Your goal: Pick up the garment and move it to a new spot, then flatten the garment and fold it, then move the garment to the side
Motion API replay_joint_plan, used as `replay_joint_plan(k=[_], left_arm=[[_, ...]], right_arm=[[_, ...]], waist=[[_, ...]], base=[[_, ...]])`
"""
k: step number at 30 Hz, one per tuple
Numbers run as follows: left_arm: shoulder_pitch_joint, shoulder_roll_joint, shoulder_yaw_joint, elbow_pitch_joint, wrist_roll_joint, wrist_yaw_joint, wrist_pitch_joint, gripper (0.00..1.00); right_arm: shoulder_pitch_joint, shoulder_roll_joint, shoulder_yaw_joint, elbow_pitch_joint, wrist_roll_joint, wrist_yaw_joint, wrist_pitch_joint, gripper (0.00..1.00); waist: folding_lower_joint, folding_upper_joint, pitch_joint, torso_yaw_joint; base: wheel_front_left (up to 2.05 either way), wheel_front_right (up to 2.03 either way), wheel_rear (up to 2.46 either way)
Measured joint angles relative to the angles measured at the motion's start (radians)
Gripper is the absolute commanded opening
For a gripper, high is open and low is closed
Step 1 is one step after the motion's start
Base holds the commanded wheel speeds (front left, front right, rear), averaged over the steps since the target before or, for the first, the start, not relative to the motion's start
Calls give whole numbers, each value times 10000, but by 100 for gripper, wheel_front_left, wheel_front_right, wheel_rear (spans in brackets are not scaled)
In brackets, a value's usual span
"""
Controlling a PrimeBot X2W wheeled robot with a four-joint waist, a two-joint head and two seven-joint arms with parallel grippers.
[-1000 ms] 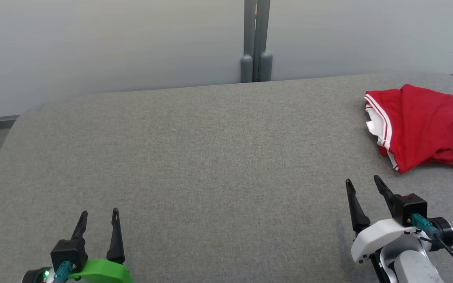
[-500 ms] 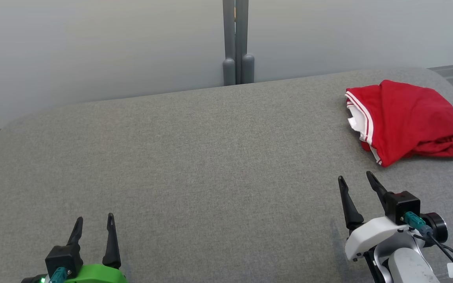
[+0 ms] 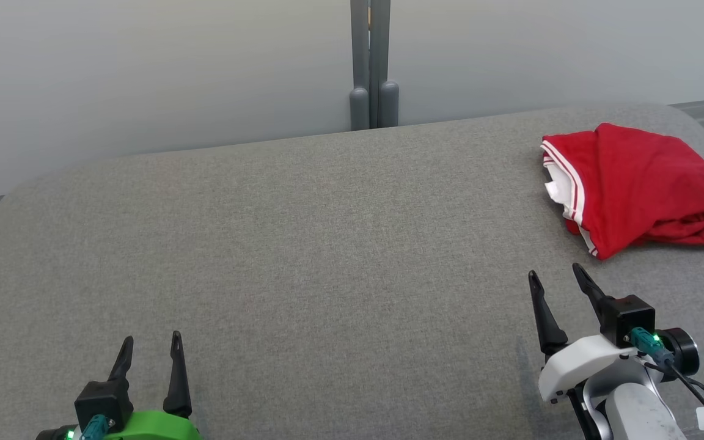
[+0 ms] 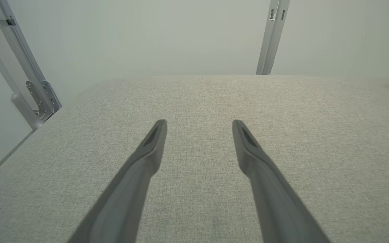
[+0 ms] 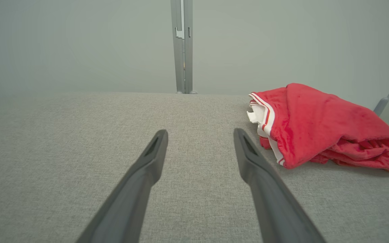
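Garment (image 3: 639,186) heaped at far right of desk; both hands empty

The garment is red with white-striped trim. It lies in a loose, crumpled heap on the grey desk (image 3: 327,244), close to the far right corner.

Expect it to be light, soft and limp. It should sag and open out when lifted, and it will give no resistance to a pinch. The cloth looks matte, so I judge slipping a minor risk. The trimmed edge (image 3: 574,186) on the heap's left side looks like the firmest place to take hold. The raised ridge along the top of the fold would also serve.

Your right hand (image 3: 555,271) sits on the near side of the heap, slightly to its left. Its fingers are apart, holding nothing and clear of the cloth. In the right wrist view, the heap lies just beyond the fingertips and to their right.

Your left hand (image 3: 152,337) is well apart at the near left, fingers likewise spread and empty.
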Motion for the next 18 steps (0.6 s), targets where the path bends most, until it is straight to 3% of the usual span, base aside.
replay_joint_plan(k=[18], left_arm=[[-1, 0, -130, 130, -8, -29, 0, 100]], right_arm=[[-246, 8, -169, 357, -309, 0, 0, 100]], waist=[[0, 0, 60, 103]], base=[[0, 0, 0]])
